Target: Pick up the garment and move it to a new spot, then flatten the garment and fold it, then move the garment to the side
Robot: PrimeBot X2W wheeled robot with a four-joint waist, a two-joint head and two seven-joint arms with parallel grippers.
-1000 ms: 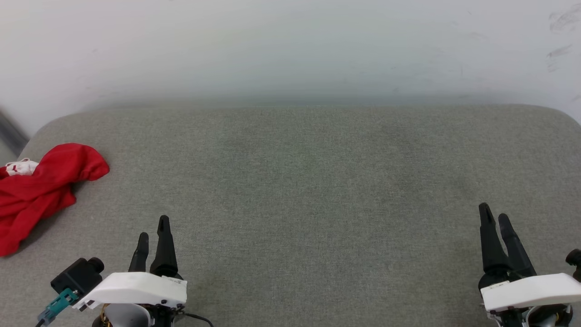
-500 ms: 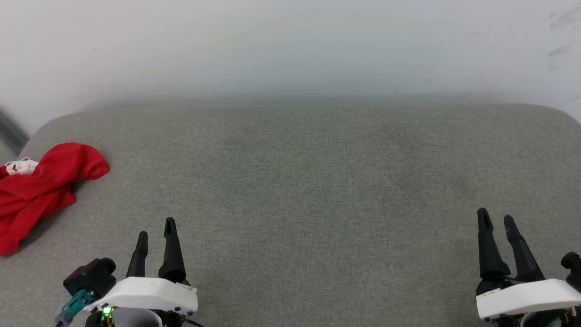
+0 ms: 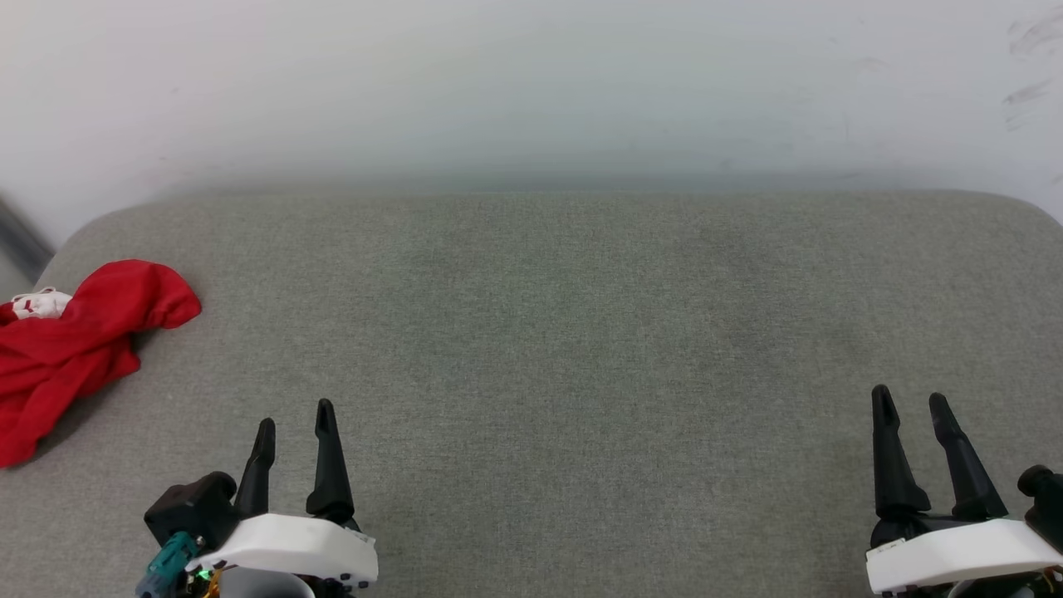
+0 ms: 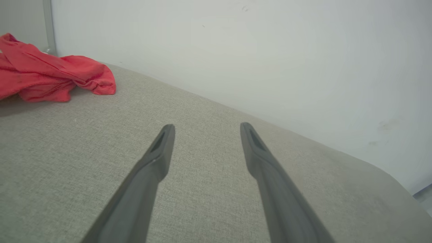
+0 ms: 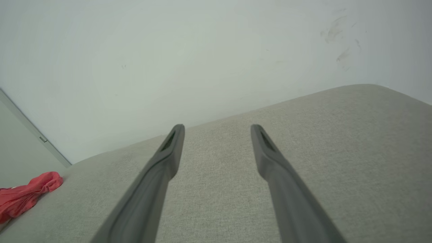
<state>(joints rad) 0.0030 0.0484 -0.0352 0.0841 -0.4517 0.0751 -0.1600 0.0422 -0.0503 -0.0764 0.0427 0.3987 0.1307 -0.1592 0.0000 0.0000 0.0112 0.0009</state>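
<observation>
The garment (image 3: 71, 345) is a crumpled red heap with a small white patch, lying at the far left edge of the grey cushioned surface (image 3: 565, 332). It also appears as the garment (image 4: 50, 77) at the upper left of the left wrist view and as the garment (image 5: 25, 195) at the lower left of the right wrist view. My left gripper (image 3: 295, 415) hovers open near the front edge, well to the right of the heap, empty. My right gripper (image 3: 909, 400) is open and empty at the front right.
A pale wall (image 3: 531, 91) runs along the back of the surface. The cushion's rounded far corners (image 3: 100, 224) drop off at left and right. A grey strip of floor or frame (image 3: 17, 237) shows past the left corner.
Both grippers have drawn back toward the bottom of the head view, the left one also shifting right. The garment lies as before.
</observation>
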